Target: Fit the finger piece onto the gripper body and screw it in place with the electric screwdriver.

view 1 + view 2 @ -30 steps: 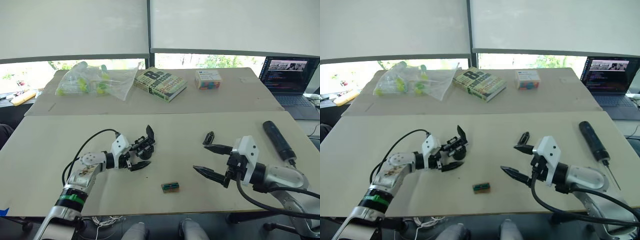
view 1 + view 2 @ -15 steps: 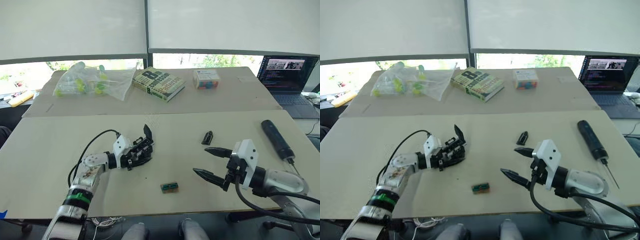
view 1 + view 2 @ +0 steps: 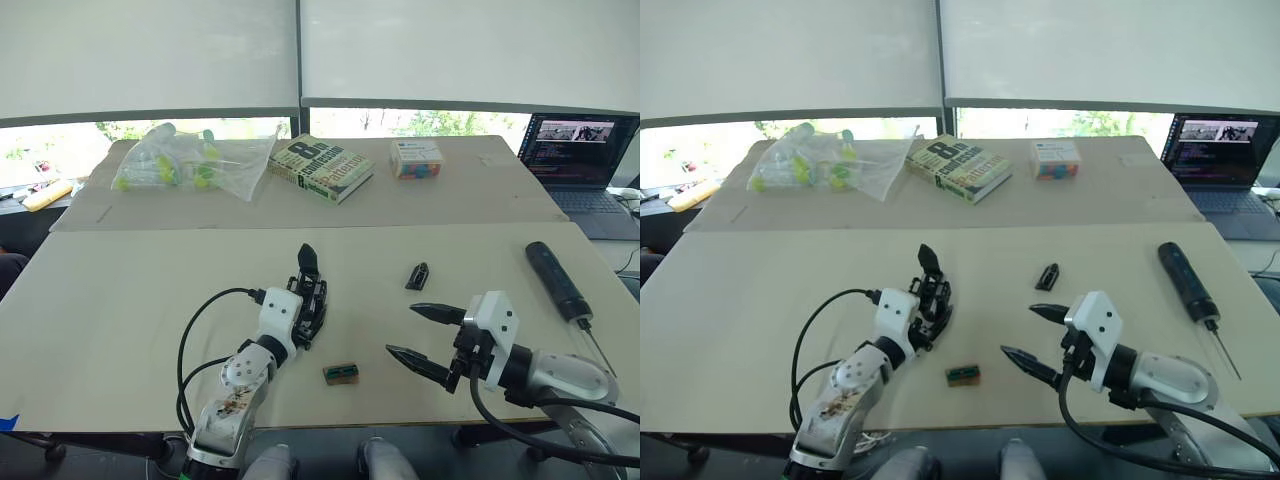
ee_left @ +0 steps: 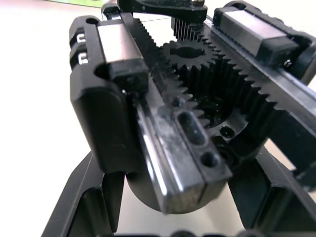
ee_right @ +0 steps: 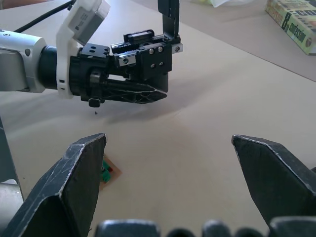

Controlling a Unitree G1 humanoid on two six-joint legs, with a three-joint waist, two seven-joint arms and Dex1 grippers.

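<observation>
Left pincer point(image 3: 308, 318) clamped on gripper body point(image 3: 311, 298), its finger pointing far. Right pincer point(image 3: 417, 334) spread wide, empty, near-right on bench point(image 3: 100, 300). Finger piece point(image 3: 417, 275) lies between them, farther. Electric screwdriver point(image 3: 556, 281) far right. Tan-and-green block point(image 3: 341, 374) near centre.

Matte black toothed plastic gripper body point(image 3: 312, 300); small glossy black wedge-shaped finger piece point(image 3: 417, 275); black cylindrical screwdriver point(image 3: 555, 280); tan-and-green block point(image 3: 341, 374); beige table point(image 3: 120, 290).

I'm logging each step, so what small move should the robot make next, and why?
Probably open the left gripper to let go of the gripper body. The left gripper still grips the gripper body, while the finger piece lies loose on the table just beyond the right gripper.
</observation>
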